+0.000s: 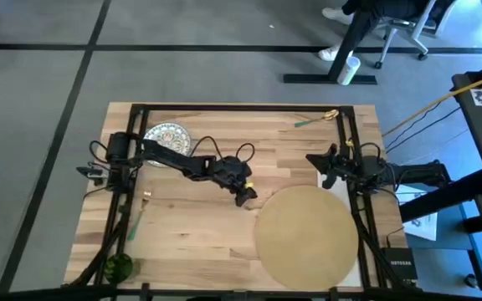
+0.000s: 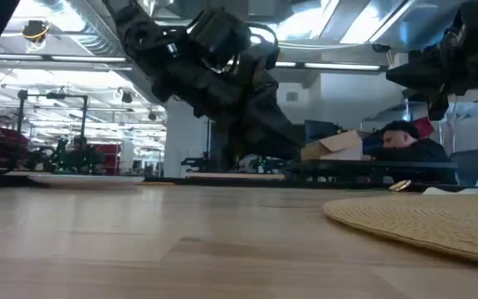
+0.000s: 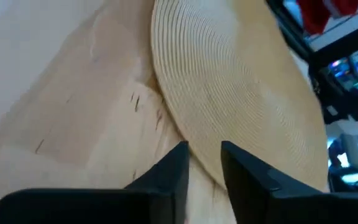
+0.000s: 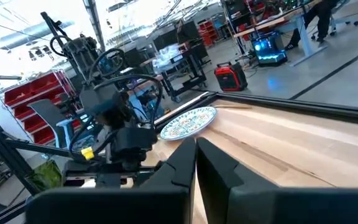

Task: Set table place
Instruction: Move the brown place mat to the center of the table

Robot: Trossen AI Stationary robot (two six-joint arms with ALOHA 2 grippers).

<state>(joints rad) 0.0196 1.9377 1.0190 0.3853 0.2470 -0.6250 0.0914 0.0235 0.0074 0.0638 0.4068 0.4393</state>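
A small patterned plate [image 1: 167, 135] with a white rim lies flat near the tabletop's far left corner; a green-handled utensil [image 1: 315, 119] with a gold-coloured end rests by the far right corner; a second green-handled utensil [image 1: 135, 219] lies along the left edge, a gold piece just beyond its far end; a dark green round object [image 1: 117, 267] sits at the near left corner; a white napkin [image 1: 361, 269] shows as a strip along the right edge; off the table, a white cup [image 1: 347, 68] stands on the grey floor beside a desk leg, a person's white shoes [image 1: 333, 15] near it.

The word NETGEAR stands on a black box [image 1: 399, 266] beside the table [image 1: 199, 226].
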